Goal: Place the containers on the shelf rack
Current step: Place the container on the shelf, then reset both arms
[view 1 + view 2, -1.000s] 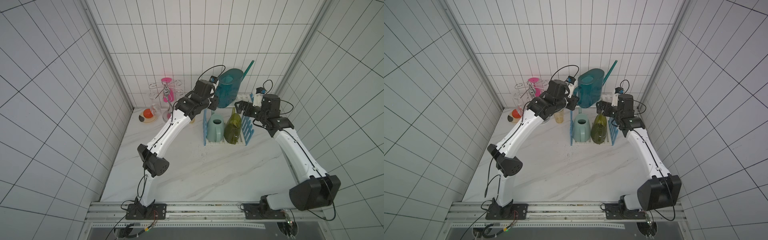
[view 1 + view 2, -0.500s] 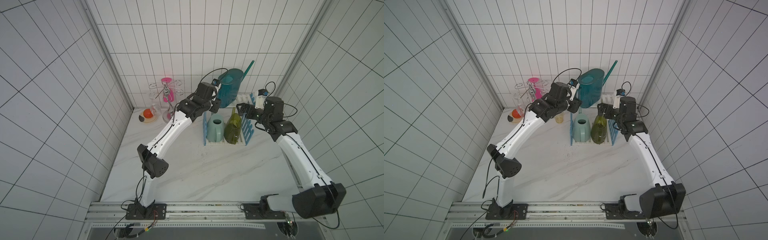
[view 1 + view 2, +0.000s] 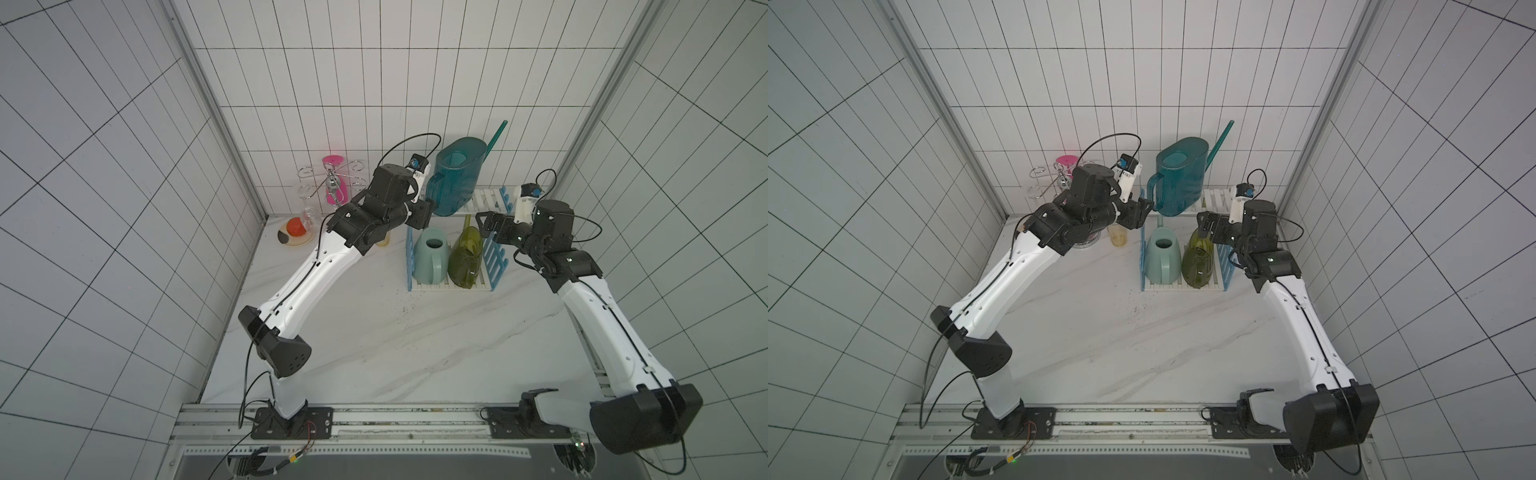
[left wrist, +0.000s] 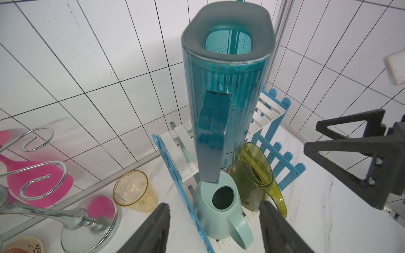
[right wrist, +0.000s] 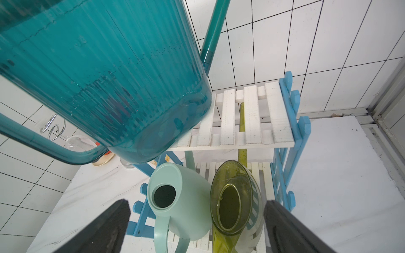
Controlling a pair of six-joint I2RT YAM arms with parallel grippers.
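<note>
The teal can point(image 3: 1181, 178) is standing on the rack's point(image 3: 1219, 199) top shelf. The mint can point(image 3: 1162, 259) and olive can point(image 3: 1198, 262) are sitting side by side below. The left gripper point(image 3: 1144, 210) is hovering just left of the teal handle, the right gripper point(image 3: 1203, 222) by the olive can.

Teal watering can point(image 3: 455, 183): translucent dark teal, vertical ribbing
Mint watering can point(image 3: 430, 262): plain pale mint green
Olive watering can point(image 3: 465, 262): translucent olive-green
Shelf rack point(image 3: 496, 259): white slats, light-blue lattice sides
Cup point(image 4: 133, 192): translucent yellow
Surface point(image 3: 395, 345): white marble, grey veins
Walls point(image 3: 332, 62): white tiles, dark grout grid
</note>
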